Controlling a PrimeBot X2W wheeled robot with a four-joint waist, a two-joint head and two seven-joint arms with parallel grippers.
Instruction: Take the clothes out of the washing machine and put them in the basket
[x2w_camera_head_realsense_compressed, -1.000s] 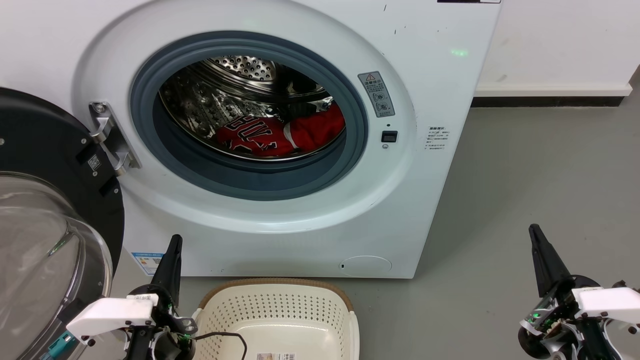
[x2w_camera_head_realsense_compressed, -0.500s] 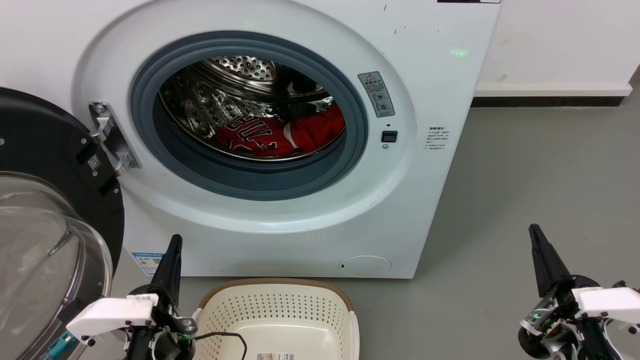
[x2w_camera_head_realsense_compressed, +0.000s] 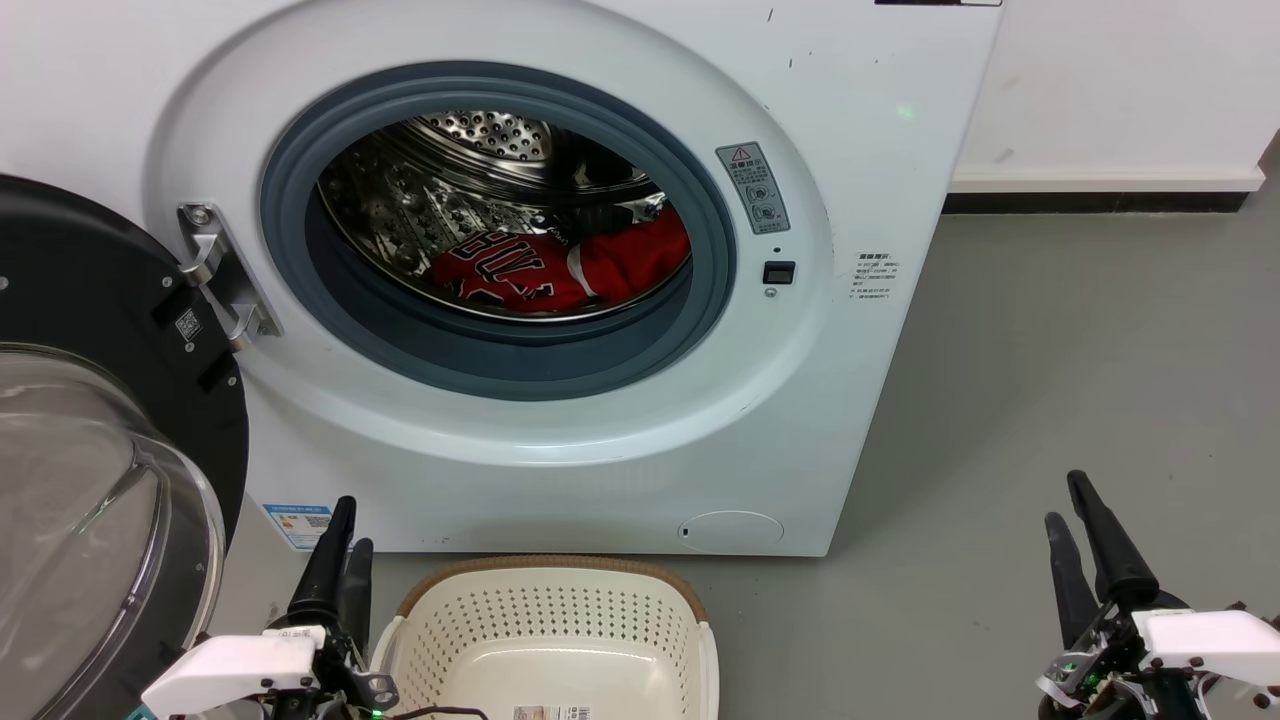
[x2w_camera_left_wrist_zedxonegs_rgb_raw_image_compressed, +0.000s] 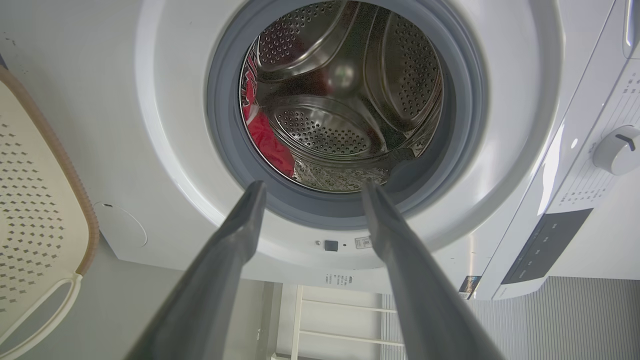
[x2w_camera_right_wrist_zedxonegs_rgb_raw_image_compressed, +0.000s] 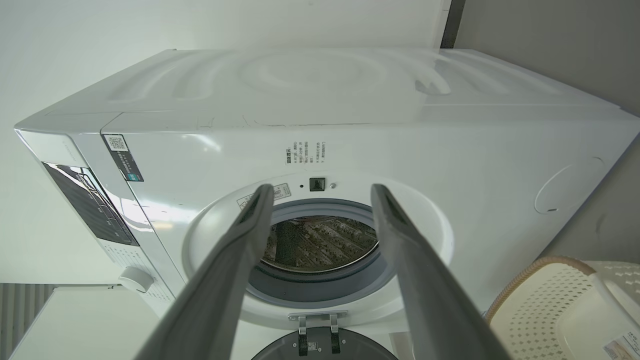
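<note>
The clothes, a red jersey (x2w_camera_head_realsense_compressed: 560, 270) with black lettering, lie at the bottom of the steel drum inside the white washing machine (x2w_camera_head_realsense_compressed: 850, 150), whose porthole stands open. The left wrist view shows the red fabric (x2w_camera_left_wrist_zedxonegs_rgb_raw_image_compressed: 267, 142) at the drum's left side. On the floor just before the machine sits the cream basket (x2w_camera_head_realsense_compressed: 550, 566), with only a label sticker inside. My left gripper (x2w_camera_head_realsense_compressed: 352, 526) hovers open beside the basket's left rim, its fingers (x2w_camera_left_wrist_zedxonegs_rgb_raw_image_compressed: 240, 235) spread wide and holding nothing. My right gripper (x2w_camera_head_realsense_compressed: 1065, 500) is open over the bare floor at the right, well away from the porthole.
The black-rimmed glass door (x2w_camera_head_realsense_compressed: 90, 300) is swung wide open at the left, close to my left arm. Grey floor (x2w_camera_head_realsense_compressed: 1100, 350) spreads to the right of the machine, up to a white wall with a dark skirting strip (x2w_camera_head_realsense_compressed: 1100, 203).
Both grippers have sunk lower in the head view. Each now shows two separate fingers where only one dark shape showed before. The jersey, basket and door have not moved.
</note>
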